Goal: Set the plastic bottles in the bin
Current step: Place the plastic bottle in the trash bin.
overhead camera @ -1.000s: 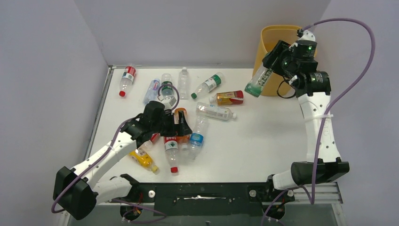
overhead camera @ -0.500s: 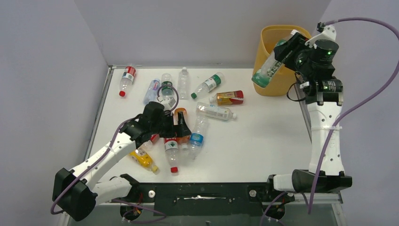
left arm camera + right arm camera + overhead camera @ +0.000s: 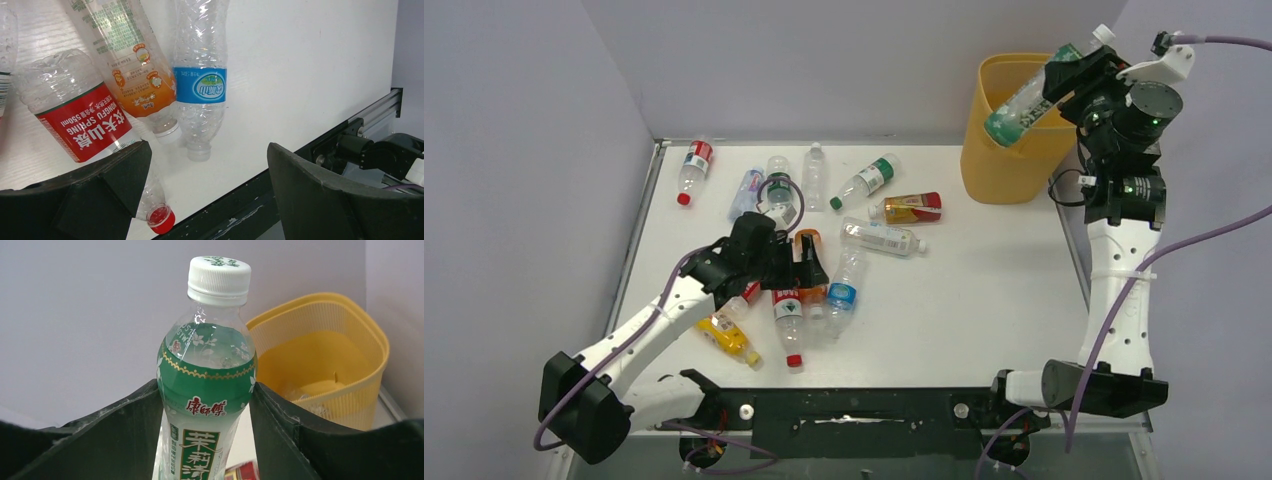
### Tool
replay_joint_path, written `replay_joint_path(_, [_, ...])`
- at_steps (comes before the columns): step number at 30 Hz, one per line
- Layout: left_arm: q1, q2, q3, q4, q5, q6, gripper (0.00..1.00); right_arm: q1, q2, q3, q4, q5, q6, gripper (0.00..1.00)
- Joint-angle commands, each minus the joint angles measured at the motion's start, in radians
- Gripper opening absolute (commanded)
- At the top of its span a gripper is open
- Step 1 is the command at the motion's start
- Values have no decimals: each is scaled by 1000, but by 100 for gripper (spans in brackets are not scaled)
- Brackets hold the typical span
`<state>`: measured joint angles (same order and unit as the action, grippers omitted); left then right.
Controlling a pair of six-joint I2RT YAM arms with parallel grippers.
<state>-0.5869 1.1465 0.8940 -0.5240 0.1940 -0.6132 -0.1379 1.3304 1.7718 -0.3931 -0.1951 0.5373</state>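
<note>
While the right pincer clamps a 康师傅 bottle above the bin, the left pincer gapes wide over a NONGFU SPRING bottle.

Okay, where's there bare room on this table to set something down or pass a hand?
The table is bare on its right half, bordered by the bin, the right arm and the blue-label bottle. Crowded: the bottles piled around the left hand and the row along the far edge.
</note>
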Motion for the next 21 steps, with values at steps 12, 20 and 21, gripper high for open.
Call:
replay_joint_path(12, [-3, 18, 65, 30, -4, 34, 88, -73, 4, -38, 390, 204, -50, 54])
replay_joint_path(20, [-3, 89, 97, 49, -5, 51, 88, -144, 132, -21, 465, 248, -81, 55])
replay_joint_path(21, [-2, 97, 102, 52, -4, 53, 88, -155, 160, -9, 477, 239, -76, 55])
